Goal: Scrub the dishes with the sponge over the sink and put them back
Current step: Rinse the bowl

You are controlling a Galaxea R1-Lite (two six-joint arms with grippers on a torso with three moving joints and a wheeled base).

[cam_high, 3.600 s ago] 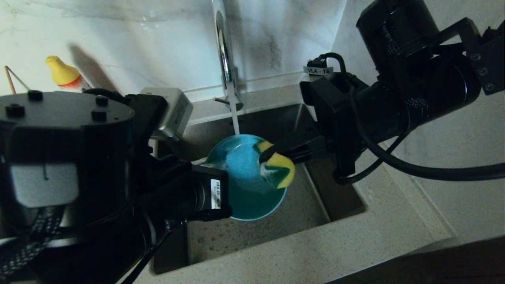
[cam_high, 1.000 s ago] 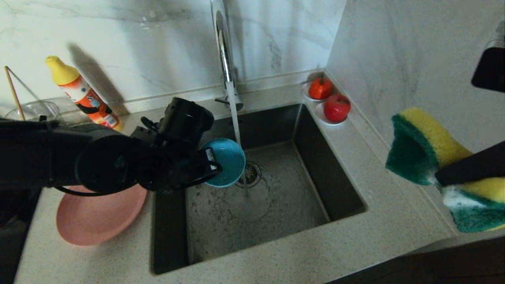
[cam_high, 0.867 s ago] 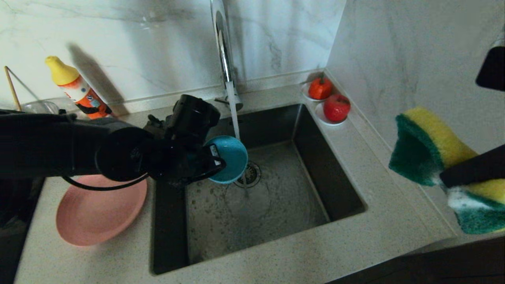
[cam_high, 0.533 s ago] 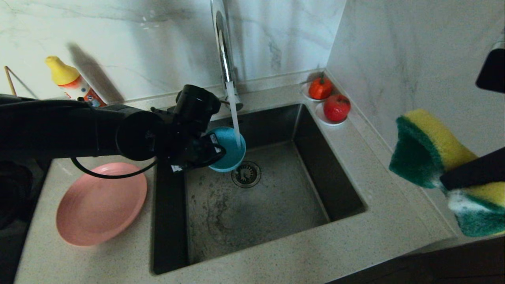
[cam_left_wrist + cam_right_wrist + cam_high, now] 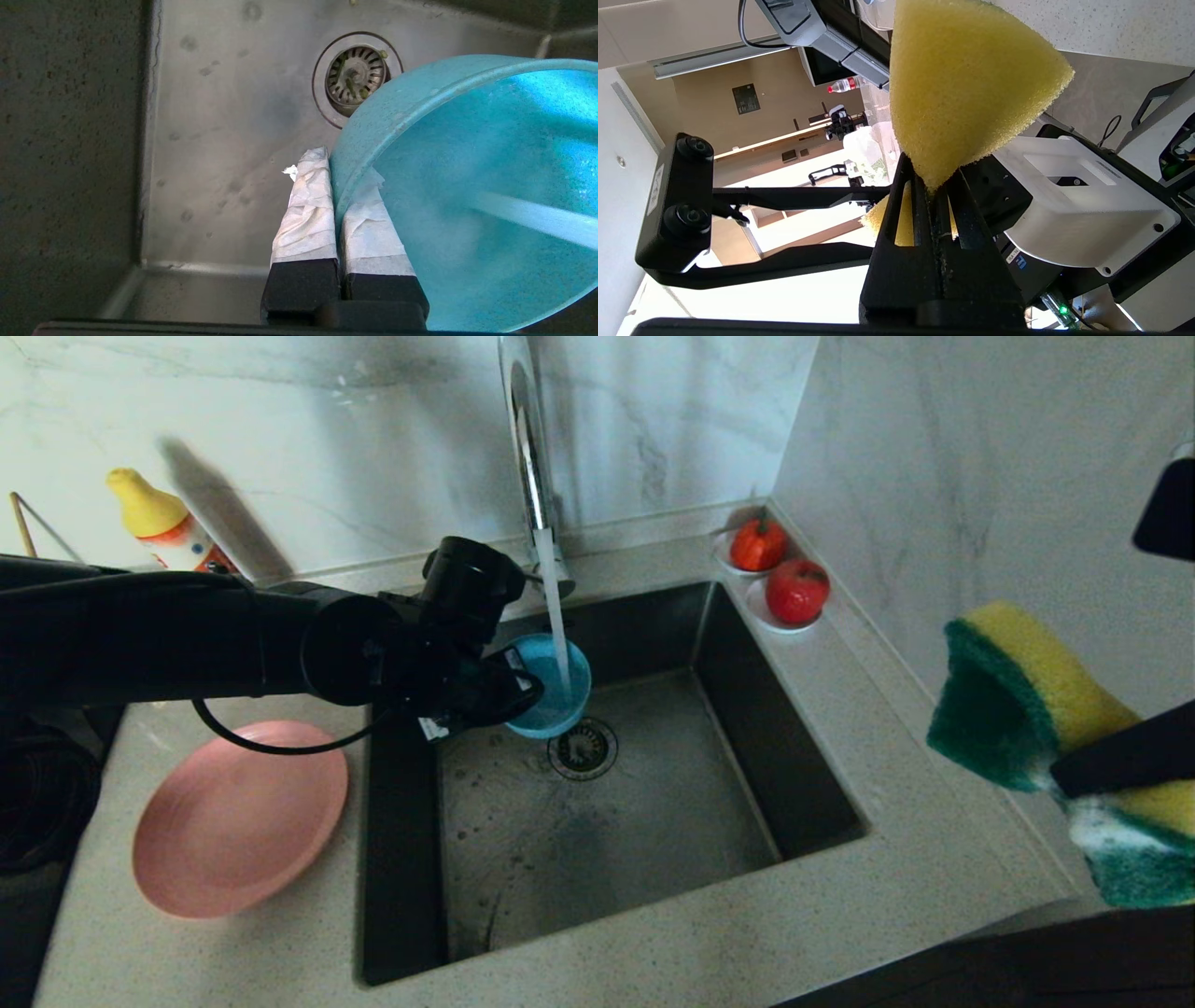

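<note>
Fingers (image 5: 308, 205) of the left gripper (image 5: 337, 186) pinch the teal bowl (image 5: 553, 686) rim under tap water mid-frame; the right gripper (image 5: 933, 196), far right, clamps the sponge (image 5: 1036, 719), seemingly soapy.

White marble-veined walls (image 5: 327, 439) meet in a corner at upper right of the head view, above a pale speckled stone countertop (image 5: 709, 933) in dim light.

The back-left part of the sink (image 5: 653, 821) is taken up by the left gripper (image 5: 509, 695) and the teal bowl (image 5: 553, 686) clamped in it, with the tap (image 5: 527, 448) and its stream overhead. The basin's front and right parts are left open. Along the counter, passage is blocked by the pink plate (image 5: 238, 831) at left, the bottle (image 5: 168, 527) behind it, and two red fruits (image 5: 780, 569) at the back right.
</note>
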